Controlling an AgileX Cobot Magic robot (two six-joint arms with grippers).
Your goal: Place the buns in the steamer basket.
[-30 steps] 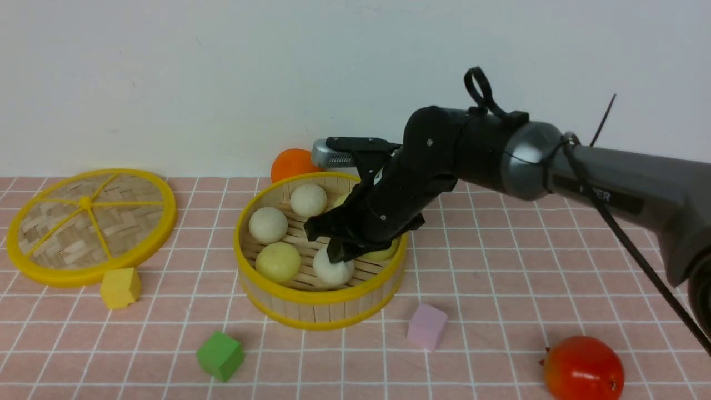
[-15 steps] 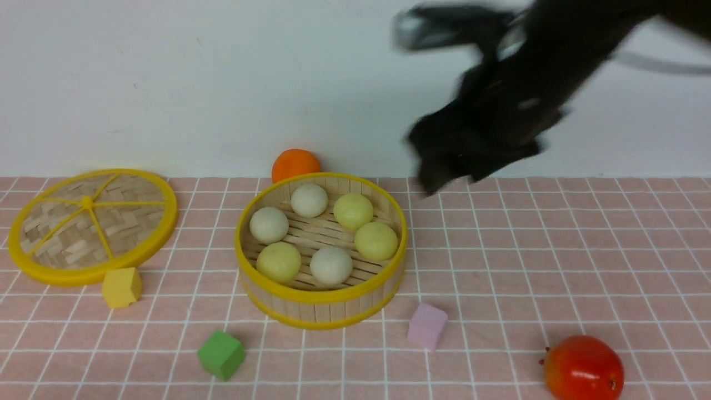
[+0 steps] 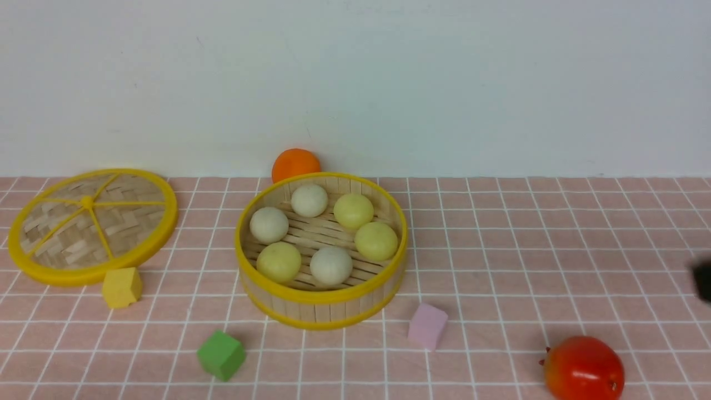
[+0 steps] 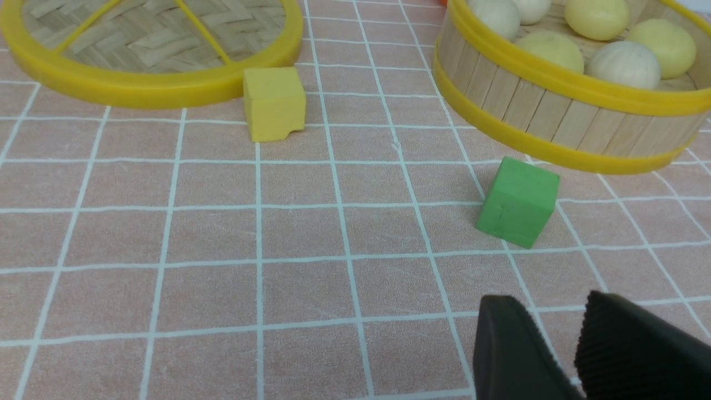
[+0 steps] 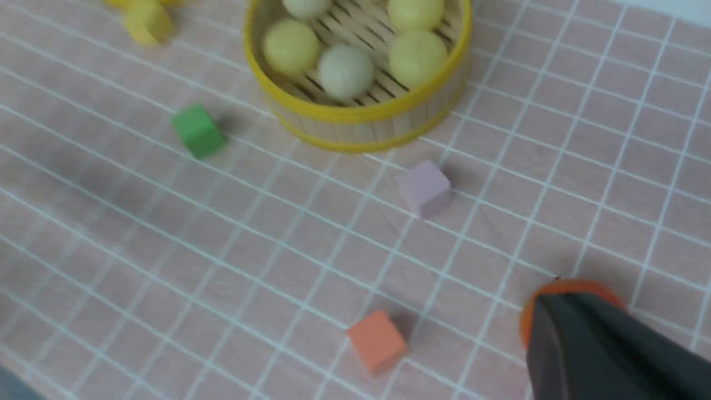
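Note:
The steamer basket stands mid-table, its wall also showing in the left wrist view and the right wrist view. Several buns lie on its slatted floor, among them an off-white one and a pale yellow one. My left gripper is open and empty above bare cloth, on the near side of the green cube. My right gripper is shut on nothing, far from the basket, over the red fruit. Only a dark bit of that arm shows at the front view's right edge.
The flat woven lid lies at the left with a yellow cube by it. A green cube and a lilac cube sit in front of the basket. An orange fruit is behind it, the red fruit at the near right, an orange cube nearer still.
My right arm has risen out of the basket and swung away to the right edge. The off-white bun it was over stays in the basket, and its jaws are now shut.

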